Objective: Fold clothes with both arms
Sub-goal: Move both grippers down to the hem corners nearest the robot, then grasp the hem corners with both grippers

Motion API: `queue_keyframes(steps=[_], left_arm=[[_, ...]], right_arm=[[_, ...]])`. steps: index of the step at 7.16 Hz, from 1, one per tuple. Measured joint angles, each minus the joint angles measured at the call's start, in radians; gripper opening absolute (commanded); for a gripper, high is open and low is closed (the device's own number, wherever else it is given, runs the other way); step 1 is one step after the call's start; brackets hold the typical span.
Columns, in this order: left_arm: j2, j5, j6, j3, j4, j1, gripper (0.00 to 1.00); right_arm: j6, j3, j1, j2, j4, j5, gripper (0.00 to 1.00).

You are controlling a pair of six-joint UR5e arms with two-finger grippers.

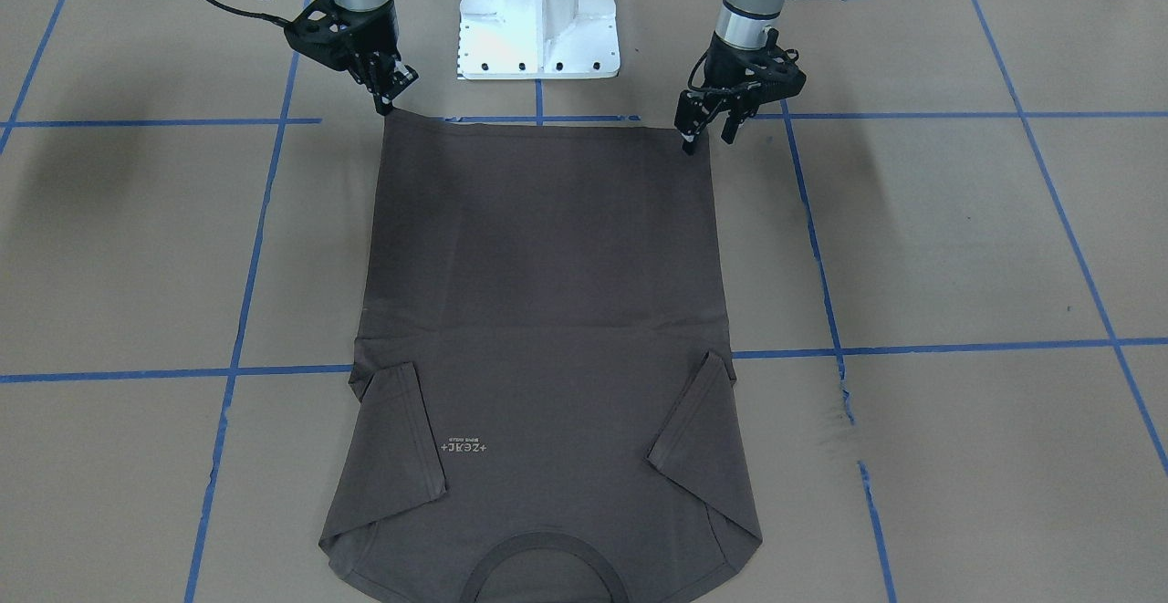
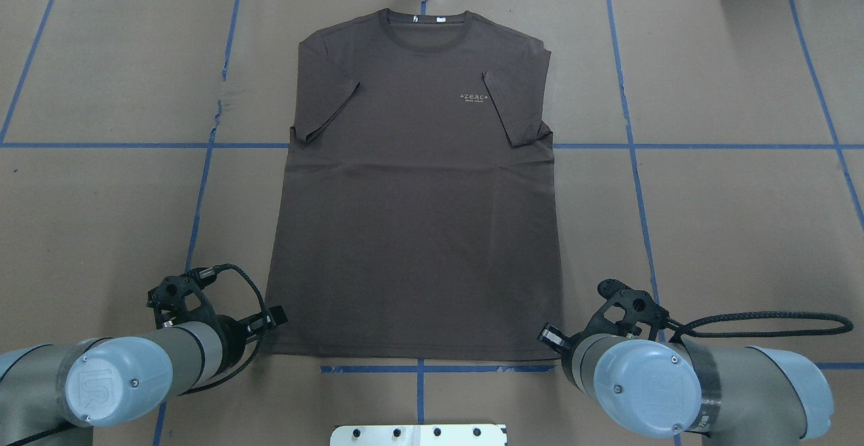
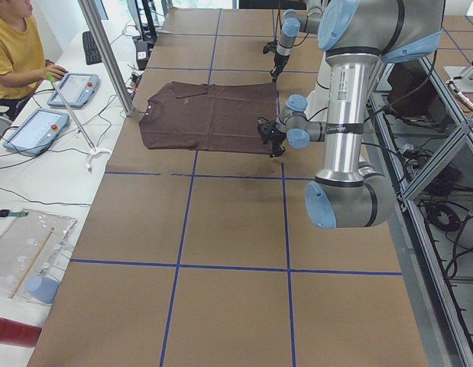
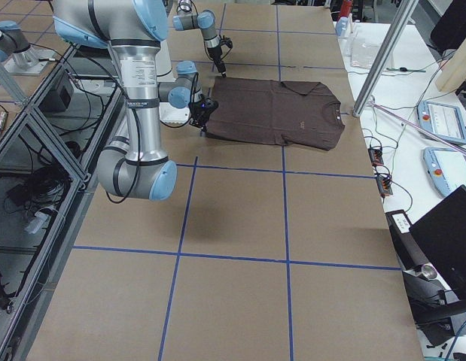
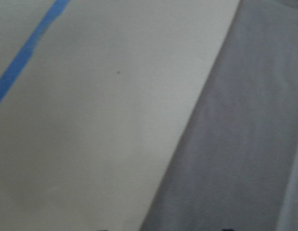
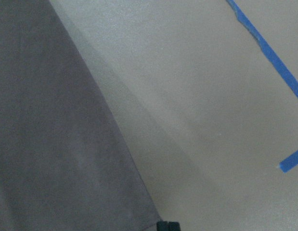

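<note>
1. Brown-grey T-shirt (image 1: pixel 538 247) lies flat on the table (image 1: pixel 958 238), sleeves folded in, hem nearest our base.
2. Our left gripper (image 1: pixel 708 140) stands parted at one hem corner, holding nothing.
3. Our right gripper (image 1: pixel 395 97) meets the other corner. It is shut, and we judge a paired lift is intended.

My table (image 3: pixel 221 306) is covered in brown paper, marked into squares by blue tape (image 3: pixel 236 267). Beside it, a white bench (image 3: pixel 60 172) holds two tablets (image 3: pixel 34 131) and a keyboard (image 3: pixel 91 47). A person (image 3: pixel 14 50) in a yellow shirt sits there.
</note>
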Motion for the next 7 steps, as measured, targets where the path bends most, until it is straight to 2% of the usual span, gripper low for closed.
queue_keyframes(steps=[3, 4, 5, 7], left_arm=[[0.001, -0.019, 0.000, 0.000, -0.001, 0.022, 0.60], [0.000, -0.021, 0.001, 0.002, 0.000, 0.024, 0.43], [-0.001, -0.021, 0.001, 0.002, 0.000, 0.025, 0.00], [-0.004, -0.022, 0.002, 0.001, -0.001, 0.026, 0.00]], right_arm=[[0.000, -0.002, -0.004, -0.001, 0.000, 0.000, 0.00], [0.000, -0.002, -0.005, -0.003, 0.000, 0.000, 0.00], [0.000, -0.002, -0.005, -0.006, 0.000, -0.001, 0.00], [0.000, -0.002, -0.005, -0.008, 0.000, -0.001, 0.00]])
